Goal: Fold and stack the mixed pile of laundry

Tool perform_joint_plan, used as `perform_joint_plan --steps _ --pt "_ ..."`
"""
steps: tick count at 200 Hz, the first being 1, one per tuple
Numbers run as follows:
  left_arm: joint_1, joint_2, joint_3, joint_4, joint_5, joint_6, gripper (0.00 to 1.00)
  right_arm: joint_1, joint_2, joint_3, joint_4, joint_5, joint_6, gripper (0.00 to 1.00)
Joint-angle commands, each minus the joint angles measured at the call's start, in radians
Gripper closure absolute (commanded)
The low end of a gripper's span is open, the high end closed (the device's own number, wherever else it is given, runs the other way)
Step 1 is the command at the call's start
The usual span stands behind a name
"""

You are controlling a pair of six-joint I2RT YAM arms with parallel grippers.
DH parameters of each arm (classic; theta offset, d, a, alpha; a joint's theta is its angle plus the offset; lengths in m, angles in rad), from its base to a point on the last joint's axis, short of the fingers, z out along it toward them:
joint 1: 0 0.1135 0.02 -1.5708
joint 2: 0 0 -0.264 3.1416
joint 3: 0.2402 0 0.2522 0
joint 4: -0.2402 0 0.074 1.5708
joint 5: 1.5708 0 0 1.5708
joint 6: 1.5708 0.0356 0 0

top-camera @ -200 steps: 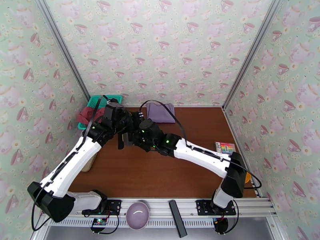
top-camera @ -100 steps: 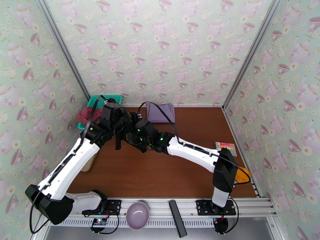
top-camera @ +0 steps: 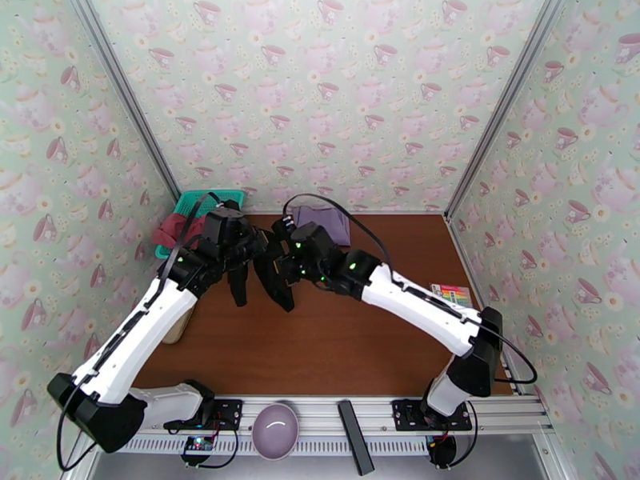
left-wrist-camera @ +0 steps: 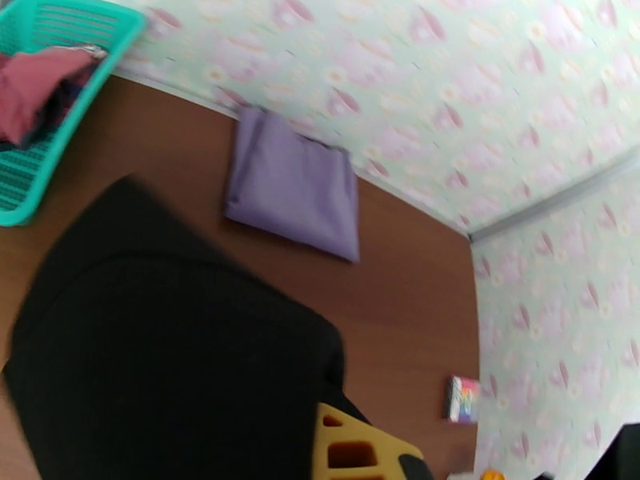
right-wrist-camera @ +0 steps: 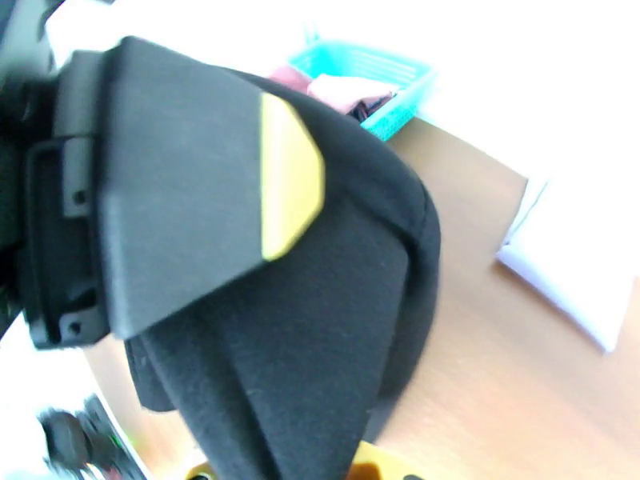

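Note:
The black garment (top-camera: pixel 279 286) hangs above the brown table (top-camera: pixel 336 346), held up at the middle left between both arms. My left gripper (top-camera: pixel 239 267) is shut on its left part and my right gripper (top-camera: pixel 276 260) is shut on its right part. Up close, the black garment (left-wrist-camera: pixel 168 354) covers the lower left wrist view. In the right wrist view the black garment (right-wrist-camera: pixel 320 314) bunches under a yellow-padded finger (right-wrist-camera: pixel 288 178). The lavender cloth (top-camera: pixel 328 218) (left-wrist-camera: pixel 292 186) lies folded at the back wall. The dusty-red top (top-camera: pixel 171 230) (left-wrist-camera: pixel 36 86) sits in the teal basket (top-camera: pixel 194 203).
The teal basket (left-wrist-camera: pixel 32 166) (right-wrist-camera: pixel 376 74) stands at the back left corner. A colourful small box (top-camera: pixel 450 295) (left-wrist-camera: pixel 462 398) lies near the right edge. On the front rail sit a purple bowl (top-camera: pixel 275 430) and a black bar (top-camera: pixel 354 435). The walls close in on three sides.
My right gripper has shut on the black garment. The left gripper has hardly moved, and the right arm has swung toward the back, so the cloth now hangs off the table.

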Motion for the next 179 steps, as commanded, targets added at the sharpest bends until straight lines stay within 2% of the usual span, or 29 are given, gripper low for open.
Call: perform_joint_plan --steps 1,30,49,58,81,97,110,158,179 --pt "0.047 0.034 -0.024 -0.063 -0.039 0.085 1.00 -0.033 -0.008 0.103 -0.406 0.161 -0.307 1.00" --pt "0.037 0.053 -0.082 -0.054 0.021 0.091 0.99 -0.039 0.017 0.082 -0.392 0.499 -0.515 1.00" --pt "0.033 0.052 -0.097 -0.084 0.019 0.109 0.88 -0.058 0.037 0.085 -0.343 0.627 -0.595 1.00" --pt "0.032 0.046 -0.107 -0.101 0.002 0.116 0.78 -0.061 0.042 0.097 -0.335 0.637 -0.613 1.00" --pt "0.032 0.018 -0.157 -0.132 -0.071 0.123 0.40 -0.061 0.034 0.125 -0.332 0.583 -0.628 1.00" --pt "0.033 0.016 -0.204 -0.130 -0.108 0.122 0.26 -0.060 0.024 0.127 -0.335 0.539 -0.634 1.00" --pt "0.033 0.029 -0.242 -0.110 -0.105 0.125 0.22 -0.060 0.021 0.121 -0.335 0.527 -0.639 1.00" --pt "0.031 0.059 -0.353 -0.028 -0.099 0.117 0.23 -0.061 0.019 0.079 -0.325 0.521 -0.654 1.00" --pt "0.032 0.040 -0.357 -0.005 -0.087 0.110 0.16 -0.060 0.008 0.066 -0.324 0.512 -0.652 1.00"
